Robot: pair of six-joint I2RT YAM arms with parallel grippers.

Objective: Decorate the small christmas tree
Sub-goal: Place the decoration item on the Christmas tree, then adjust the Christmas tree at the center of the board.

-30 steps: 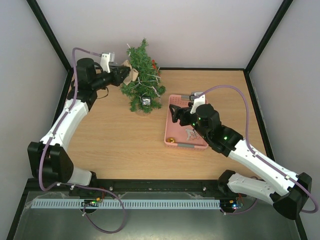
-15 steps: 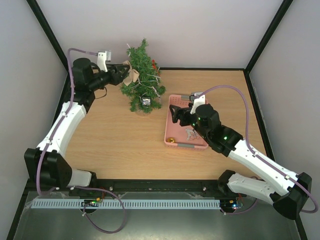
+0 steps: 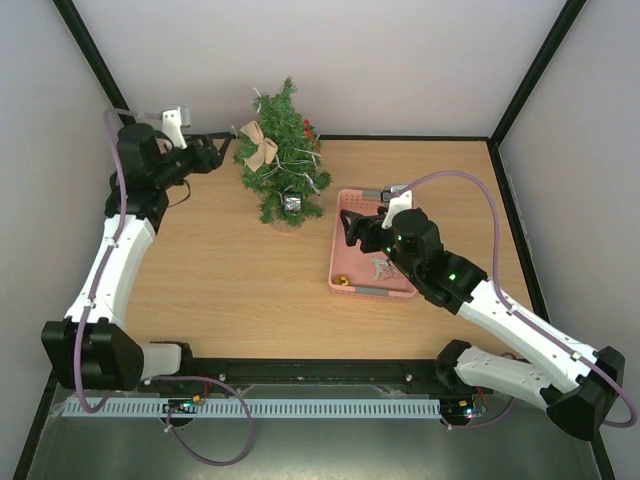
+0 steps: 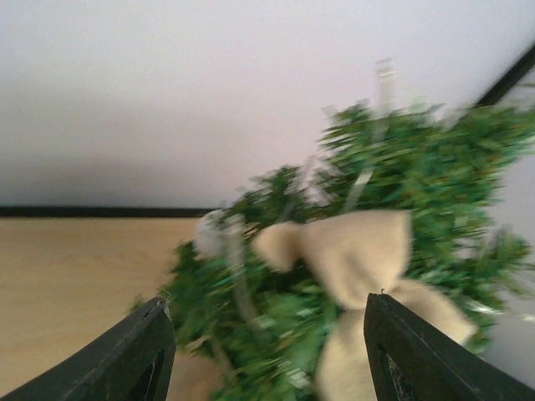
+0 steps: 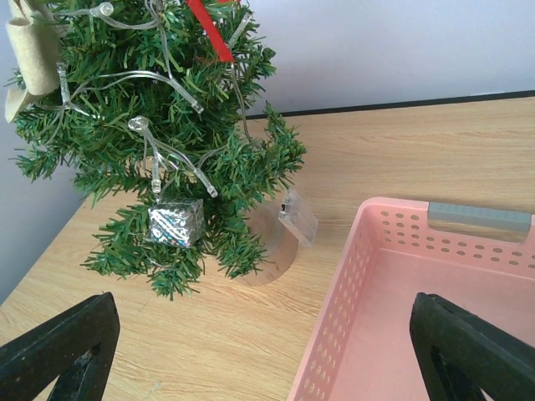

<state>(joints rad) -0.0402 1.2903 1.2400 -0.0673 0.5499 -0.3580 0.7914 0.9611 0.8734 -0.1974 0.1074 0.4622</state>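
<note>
where everything stands: the wooden surface (image 3: 230, 290), with both arm bases at its near edge.
left arm (image 3: 110, 260): white and black, stretched up the left side of the surface toward the back-left corner.
right arm (image 3: 520, 320): reaches from the near-right corner in over the middle right of the surface.
small christmas tree (image 3: 285, 165): upright at the back of the surface, left of centre and close to the back wall (image 3: 400, 60); dark green and bristly, on a brown base (image 5: 272, 242).
pink basket (image 3: 335, 255): perforated, flat on the surface to the right of the tree; near the brown base but apart from it, with a grey strip on its rim.
left gripper (image 3: 220, 150): level with the upper tree, on its left side and clear of the branches; the fingers stand well apart with nothing between them, and the blurred wrist view looks through the gap at the tree.
right gripper (image 3: 348, 228): over the far-left part of the pink basket, facing the tree; spread wide and holding nothing.
burlap bow (image 3: 258, 148): tan, hanging high on the tree's left side, facing the left gripper and not touched by it.
light string (image 5: 159, 142): clear wire with small bulbs draped across the branches.
silver gift box (image 5: 175, 223): shiny, hanging low on the tree's front, just above and beside the brown base.
red ribbon (image 5: 213, 29): a narrow strip near the top of the tree.
gold ball (image 3: 342, 281): in the near-left corner of the pink basket; the silvery pieces beside it are too small to make out.
</note>
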